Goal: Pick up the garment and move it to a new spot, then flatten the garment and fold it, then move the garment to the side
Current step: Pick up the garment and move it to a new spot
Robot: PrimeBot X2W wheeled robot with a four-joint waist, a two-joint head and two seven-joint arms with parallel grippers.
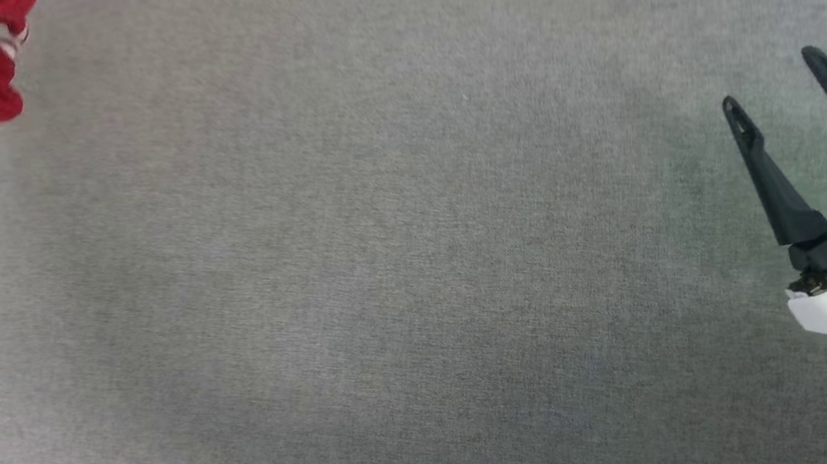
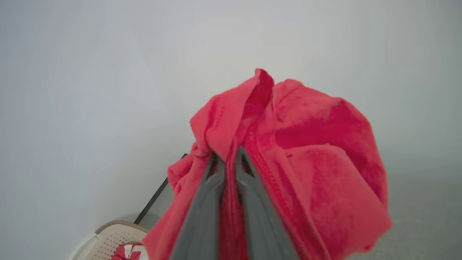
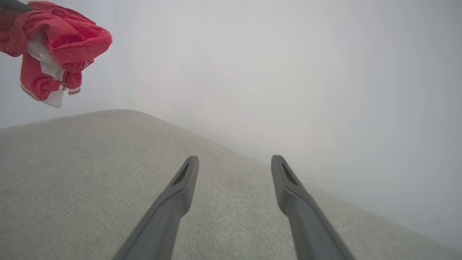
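Two left fingers (image 2: 205,206) clamp the bunched garment (image 2: 317,162), hanging lengthwise downward; right fingers (image 3: 173,202) stand apart.

light: soft, even | shadows: faint | wrist backgrounds — hazy, blurred

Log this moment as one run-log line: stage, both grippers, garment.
stage: pick-up | left gripper: shut on garment | garment: bunched, hanging clear of grey cloth surface | right gripper: open, empty, above grey cloth surface
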